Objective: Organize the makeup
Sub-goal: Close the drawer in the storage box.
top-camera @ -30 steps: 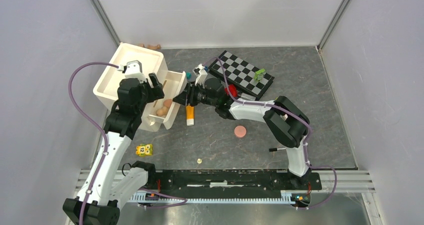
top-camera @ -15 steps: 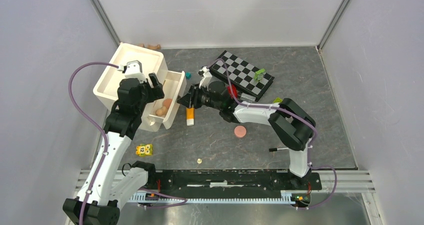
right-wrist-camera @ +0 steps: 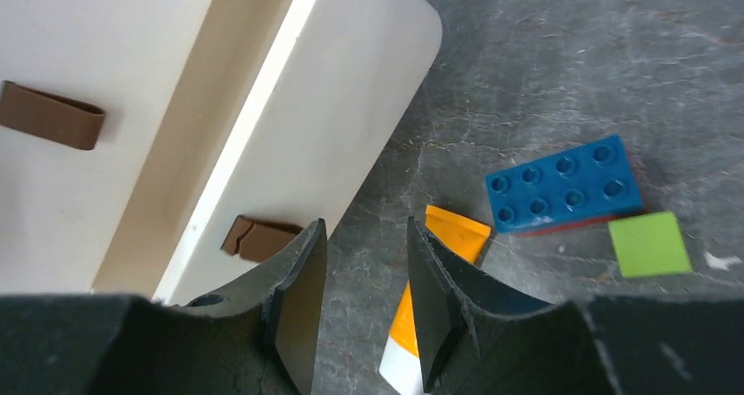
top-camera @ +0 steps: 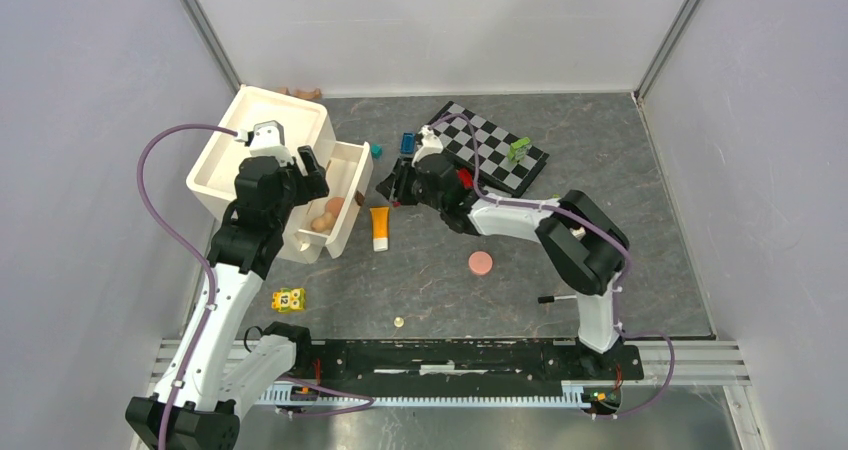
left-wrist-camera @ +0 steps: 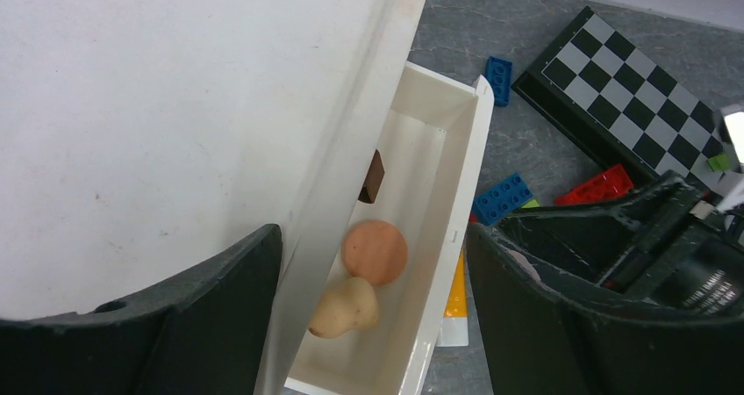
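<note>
An orange tube with a white cap [top-camera: 380, 228] lies on the grey floor beside the open drawer [top-camera: 352, 185] of a white organizer box [top-camera: 260, 155]. My right gripper [top-camera: 393, 187] hangs open just above the tube's flat end; in the right wrist view bare floor shows between its fingers [right-wrist-camera: 298, 316], and the tube [right-wrist-camera: 452, 235] lies partly behind the right one. My left gripper [left-wrist-camera: 373, 325] stands open over the drawer [left-wrist-camera: 465, 193], which holds a round pink disc [left-wrist-camera: 375, 252] and a beige sponge [left-wrist-camera: 345, 308]. Another pink disc [top-camera: 481, 263] and a thin black pencil [top-camera: 548, 298] lie near the right arm.
A checkerboard [top-camera: 485, 150] with a green brick [top-camera: 518, 150] lies at the back. Blue [right-wrist-camera: 561, 184], red [top-camera: 462, 180] and green [right-wrist-camera: 649, 244] bricks sit by the right gripper. A yellow brick [top-camera: 289, 299] and a small round bit [top-camera: 399, 322] lie near the front.
My right gripper has drawn back from the drawer's front toward the checkerboard, uncovering a blue brick behind it. The tube and the left arm have not moved.
</note>
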`<state>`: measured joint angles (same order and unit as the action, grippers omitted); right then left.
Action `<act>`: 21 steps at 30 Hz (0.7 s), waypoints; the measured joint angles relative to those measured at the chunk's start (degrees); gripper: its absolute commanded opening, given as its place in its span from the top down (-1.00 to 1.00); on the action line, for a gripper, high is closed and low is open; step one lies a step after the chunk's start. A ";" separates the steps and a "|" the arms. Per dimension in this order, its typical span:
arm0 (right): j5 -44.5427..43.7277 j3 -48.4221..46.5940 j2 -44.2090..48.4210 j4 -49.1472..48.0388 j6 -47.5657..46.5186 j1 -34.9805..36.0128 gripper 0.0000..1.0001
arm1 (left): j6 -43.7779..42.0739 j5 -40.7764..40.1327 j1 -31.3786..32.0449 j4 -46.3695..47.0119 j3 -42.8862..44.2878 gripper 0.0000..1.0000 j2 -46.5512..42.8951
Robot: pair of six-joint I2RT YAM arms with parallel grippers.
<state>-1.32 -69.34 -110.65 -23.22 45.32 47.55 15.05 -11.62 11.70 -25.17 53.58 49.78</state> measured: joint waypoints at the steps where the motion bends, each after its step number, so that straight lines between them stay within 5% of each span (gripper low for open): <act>1: 0.48 -1.20 -1.31 0.42 0.07 -0.04 0.10 | 0.00 0.02 0.00 0.00 0.00 -0.65 0.00; 21: 14.69 -19.91 -20.94 -9.29 10.69 2.08 0.09 | 0.00 0.07 -0.04 -0.02 0.04 -0.66 0.24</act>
<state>13.37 -89.25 -131.59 -32.51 56.01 49.63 15.05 -11.55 11.66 -25.19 53.63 50.02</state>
